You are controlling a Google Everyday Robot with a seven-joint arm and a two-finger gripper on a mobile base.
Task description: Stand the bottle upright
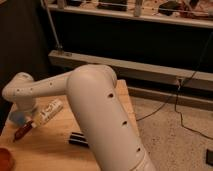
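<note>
My gripper (23,107) hangs low at the table, partly open, empty — the bottle (50,111) lies flat just beside it, long axis slanting away.

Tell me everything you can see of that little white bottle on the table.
The bottle is small, white and oblong, plastic by its look, with dark print on its label. It lies on its side on the wooden table, slanting, not yet upright. A slim reddish-brown object lies at its nearer end; whether they touch is unclear. The pincer, at the arm's far end, hangs close beside it, not holding it.
</note>
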